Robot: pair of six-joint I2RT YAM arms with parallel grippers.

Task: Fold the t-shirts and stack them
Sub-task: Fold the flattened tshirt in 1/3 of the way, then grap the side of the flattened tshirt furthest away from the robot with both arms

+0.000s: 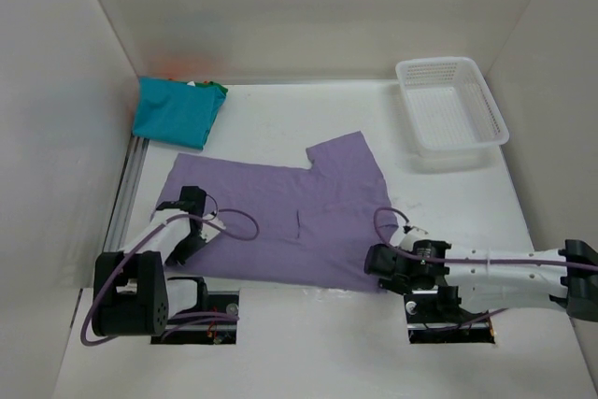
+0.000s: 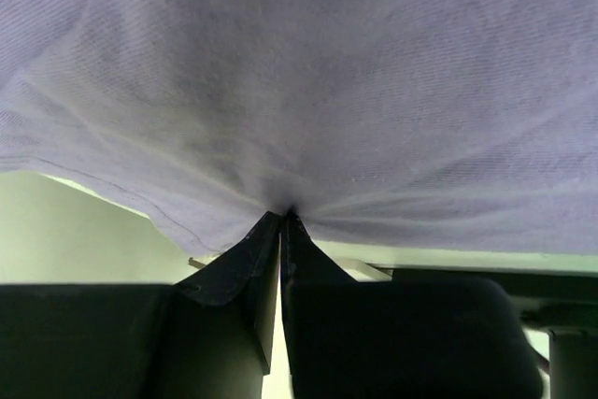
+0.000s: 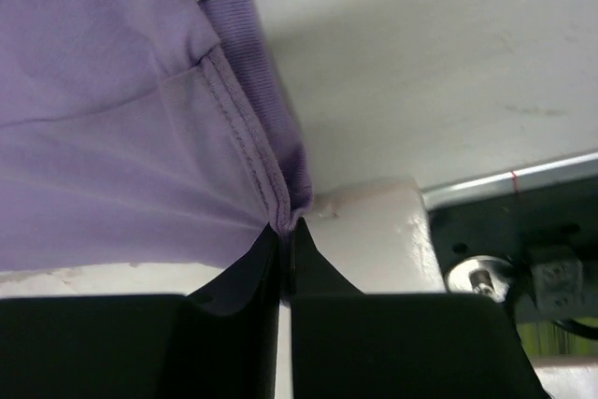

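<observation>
Left end effector point(image 2: 283, 216): clamped on the lavender t-shirt point(image 1: 280, 217)'s left edge; we fear this thin pinch slipping.
Right end effector point(image 3: 286, 229): closed tight on its stitched seam; uneven lifting would skew the fold.
Lavender t-shirt: flat on the desk point(image 1: 308, 343).
Teal t-shirt point(image 1: 177, 111): folded, far-left corner.

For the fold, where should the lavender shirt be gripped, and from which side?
By the near edge, toward each end, coming low from the arms' side: the lavender shirt lies spread flat, that edge closest. The left end effector and right end effector pinch it there.
</observation>
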